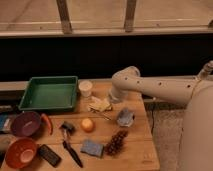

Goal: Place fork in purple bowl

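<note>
The fork (99, 105) is a thin, slender piece lying flat on the wooden table (137, 155), just below the pale yellow-cream shapes. The purple bowl (26, 123) stands at the table's left edge, above the orange bowl (20, 152). My gripper (114, 96) hangs from the white arm just right of the fork, low over the table, between the cup and a grey-blue crumpled object (125, 118). Nothing shows in the gripper.
A green tray (49, 92) sits at the back left. An orange fruit (88, 124), a black-handled brush (70, 145), a blue sponge (92, 148), grapes (116, 143), a black flat device (49, 155) and a red chili (46, 122) lie between fork and bowls.
</note>
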You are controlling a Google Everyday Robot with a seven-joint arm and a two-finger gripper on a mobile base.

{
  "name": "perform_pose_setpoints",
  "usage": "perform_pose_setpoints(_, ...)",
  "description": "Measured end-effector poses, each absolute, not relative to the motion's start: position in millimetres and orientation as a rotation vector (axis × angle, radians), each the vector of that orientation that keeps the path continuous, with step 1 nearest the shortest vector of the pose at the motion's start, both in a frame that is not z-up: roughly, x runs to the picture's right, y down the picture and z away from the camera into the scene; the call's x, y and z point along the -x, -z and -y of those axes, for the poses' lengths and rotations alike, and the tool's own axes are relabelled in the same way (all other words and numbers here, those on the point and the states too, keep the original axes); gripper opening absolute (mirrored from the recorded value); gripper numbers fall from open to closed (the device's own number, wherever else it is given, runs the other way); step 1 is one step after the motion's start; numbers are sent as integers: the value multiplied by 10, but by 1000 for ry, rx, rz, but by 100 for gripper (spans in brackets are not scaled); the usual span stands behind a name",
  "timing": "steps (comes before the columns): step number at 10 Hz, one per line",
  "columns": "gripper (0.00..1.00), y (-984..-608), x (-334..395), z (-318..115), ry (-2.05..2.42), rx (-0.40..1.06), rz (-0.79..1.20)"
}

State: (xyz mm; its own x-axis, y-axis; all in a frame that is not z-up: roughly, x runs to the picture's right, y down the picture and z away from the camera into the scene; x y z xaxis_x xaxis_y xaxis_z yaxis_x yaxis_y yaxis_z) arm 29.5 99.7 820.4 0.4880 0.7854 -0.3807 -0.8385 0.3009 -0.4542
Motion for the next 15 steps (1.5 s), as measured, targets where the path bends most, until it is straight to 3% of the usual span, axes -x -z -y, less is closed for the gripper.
perform_pose_setpoints(4, 79, -8260, -75, -1137, -1072, 742, -56)
perform_pose_setpoints(10, 79, -8263, -62, -1149, -1072, 751, -58)
perform_pose_setpoints(15, 79, -8630, -45, -1464, -1063, 803, -147)
